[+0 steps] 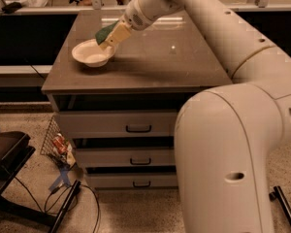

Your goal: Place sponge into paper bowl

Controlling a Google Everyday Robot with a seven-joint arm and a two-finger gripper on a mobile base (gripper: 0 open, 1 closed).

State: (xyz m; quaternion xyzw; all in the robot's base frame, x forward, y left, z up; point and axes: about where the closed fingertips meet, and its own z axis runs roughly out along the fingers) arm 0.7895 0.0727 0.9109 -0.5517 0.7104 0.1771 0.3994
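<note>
The cream gripper (111,36), over the rim of the white bowl (87,57), grips a green sponge (105,32) (yellow barely showing); brown cabinet (155,62), pale grey drawers (102,125).

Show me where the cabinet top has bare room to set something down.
Bare: the cabinet top from the paper bowl rightward to its right edge, and the strip in front of the bowl. Crowded: left rear, where the gripper holds the sponge over the bowl's rim.
</note>
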